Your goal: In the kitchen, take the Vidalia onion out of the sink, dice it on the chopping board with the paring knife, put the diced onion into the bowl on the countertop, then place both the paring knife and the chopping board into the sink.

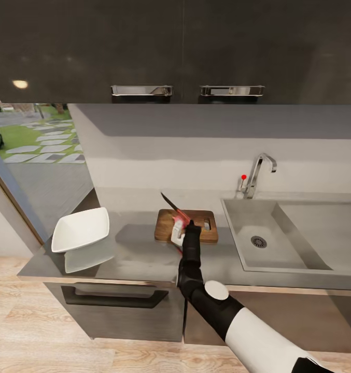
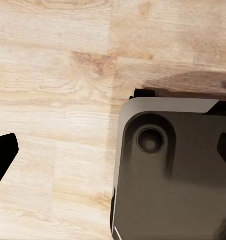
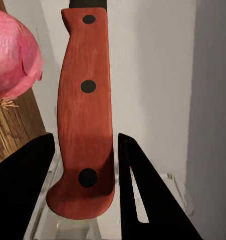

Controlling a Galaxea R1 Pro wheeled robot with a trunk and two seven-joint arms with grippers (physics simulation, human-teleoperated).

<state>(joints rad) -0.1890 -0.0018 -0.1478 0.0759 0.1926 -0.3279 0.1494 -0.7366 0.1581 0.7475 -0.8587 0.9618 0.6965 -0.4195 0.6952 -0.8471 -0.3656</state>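
The right end effector (image 1: 181, 226) is clamping the red handle of the paring knife (image 3: 85, 115) over the chopping board (image 1: 167, 225), the dark blade angling up and away toward the wall. The onion (image 3: 12, 55) is sitting on the board just beside the knife handle. The white bowl (image 1: 82, 229) is resting on the desk (image 1: 139, 256) well apart to the left, the sink (image 1: 258, 235) lying to the right. The left end effector (image 2: 113, 155) is hanging over wooden flooring (image 2: 52, 75), its fingers spread apart.
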